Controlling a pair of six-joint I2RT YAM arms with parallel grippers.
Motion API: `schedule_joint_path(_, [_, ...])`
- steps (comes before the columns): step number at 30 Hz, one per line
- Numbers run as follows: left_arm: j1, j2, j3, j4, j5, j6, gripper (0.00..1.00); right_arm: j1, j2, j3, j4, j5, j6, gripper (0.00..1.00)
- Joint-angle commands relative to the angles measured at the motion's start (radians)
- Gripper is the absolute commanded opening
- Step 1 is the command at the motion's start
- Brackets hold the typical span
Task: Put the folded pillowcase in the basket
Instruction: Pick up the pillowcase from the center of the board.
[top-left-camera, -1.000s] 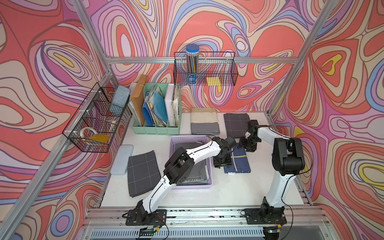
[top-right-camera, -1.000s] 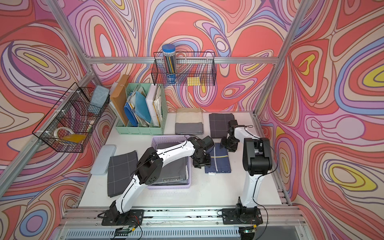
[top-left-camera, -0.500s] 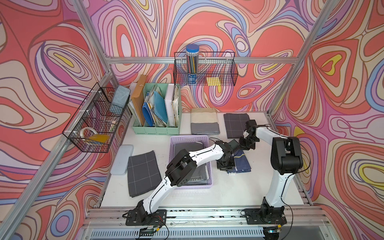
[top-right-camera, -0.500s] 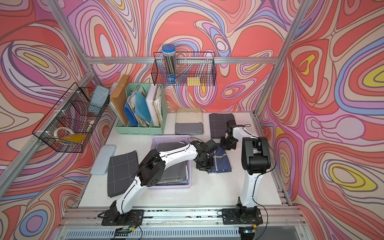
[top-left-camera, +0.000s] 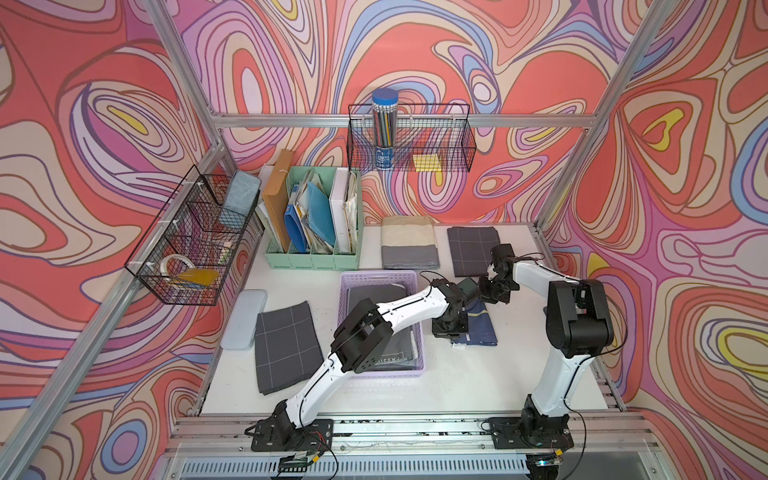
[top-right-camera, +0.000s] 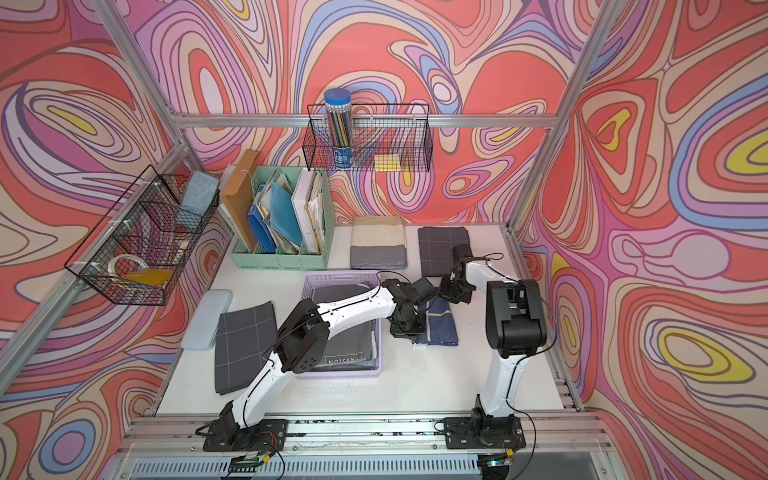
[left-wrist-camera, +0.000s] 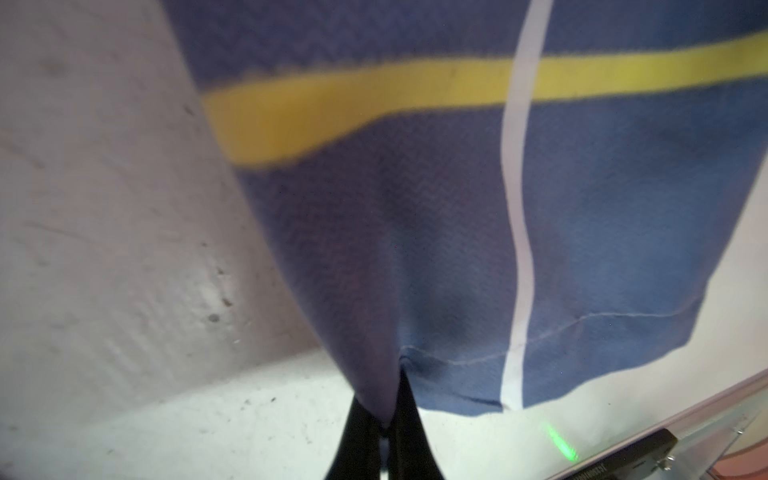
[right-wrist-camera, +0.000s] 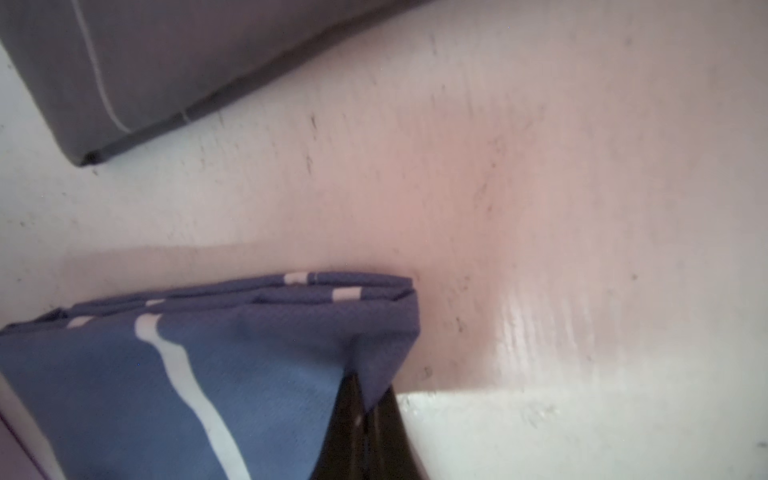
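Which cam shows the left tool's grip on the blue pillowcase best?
Left wrist: the left tool is shut on the blue pillowcase, pinch visible. In both top views the tool's body hides it. Right wrist shows only the right tool shut on a corner.

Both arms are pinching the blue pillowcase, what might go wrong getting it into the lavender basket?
1. The left tool and right tool each pinch only an edge of the blue pillowcase, so its folds may fall open when lifted.
2. Carried low, it could catch on the basket rim, and a dark cloth already lies inside.
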Motion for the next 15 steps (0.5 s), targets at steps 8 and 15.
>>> schedule_joint_path(8, [0.006, -0.136, 0.060, -0.056, -0.063, 0.082, 0.00, 0.013, -0.190, 0.028, -0.070, -0.031, 0.070, 0.00])
schedule_joint_path(15, [0.005, -0.234, 0.084, -0.129, -0.121, 0.122, 0.00, 0.032, -0.272, 0.089, -0.112, -0.072, 0.097, 0.00])
